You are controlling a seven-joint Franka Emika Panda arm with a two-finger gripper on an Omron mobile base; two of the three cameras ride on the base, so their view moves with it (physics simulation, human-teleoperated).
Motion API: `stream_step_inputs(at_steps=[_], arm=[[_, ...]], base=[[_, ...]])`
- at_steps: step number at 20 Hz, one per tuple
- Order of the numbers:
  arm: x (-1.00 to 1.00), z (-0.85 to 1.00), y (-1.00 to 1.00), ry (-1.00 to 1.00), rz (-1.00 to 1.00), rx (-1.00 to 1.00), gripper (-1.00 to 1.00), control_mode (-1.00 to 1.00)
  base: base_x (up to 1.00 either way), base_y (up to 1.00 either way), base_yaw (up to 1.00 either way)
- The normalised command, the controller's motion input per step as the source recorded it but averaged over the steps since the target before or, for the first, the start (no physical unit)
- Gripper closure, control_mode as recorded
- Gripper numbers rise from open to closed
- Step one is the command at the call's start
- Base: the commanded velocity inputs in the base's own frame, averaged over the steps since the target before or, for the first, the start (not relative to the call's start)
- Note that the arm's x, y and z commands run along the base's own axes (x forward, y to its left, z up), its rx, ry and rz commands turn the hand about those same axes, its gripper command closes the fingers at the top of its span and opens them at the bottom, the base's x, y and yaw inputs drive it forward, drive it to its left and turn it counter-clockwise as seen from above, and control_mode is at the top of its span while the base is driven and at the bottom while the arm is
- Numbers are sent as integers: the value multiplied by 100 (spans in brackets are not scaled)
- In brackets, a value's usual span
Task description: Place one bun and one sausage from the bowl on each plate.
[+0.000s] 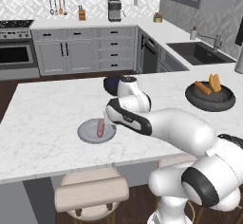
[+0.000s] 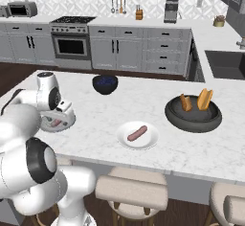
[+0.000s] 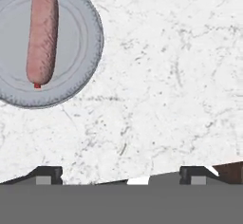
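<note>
One sausage on grey plate, beside open gripper.

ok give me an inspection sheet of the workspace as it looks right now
surface: white marble island counter.
job's things: one sausage lies on the grey plate; another sausage lies on the white plate; two buns sit in the dark bowl.
clutter: blue bowl on the counter.
claw: claw open, empty, beside the grey plate.
cables: nothing seen.
surroundings: stools, sink, oven, cabinets.
</note>
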Motion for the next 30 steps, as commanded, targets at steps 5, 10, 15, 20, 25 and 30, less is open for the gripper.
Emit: stream_step_inputs(at_steps=[5,10,15,20,25,30], arm=[[0,0,0,0,0,0,-100,100],[0,0,0,0,0,0,-100,100],[0,0,0,0,0,0,-100,100],[0,0,0,0,0,0,-100,100],[0,0,0,0,0,0,-100,100],[60,49,-1,-6,0,0,-100,-100]], base=[[-91,-91,-13],[-9,-100,-24],[49,-100,-28],[100,-48,-10],[87,3,-3],[40,0,-5]])
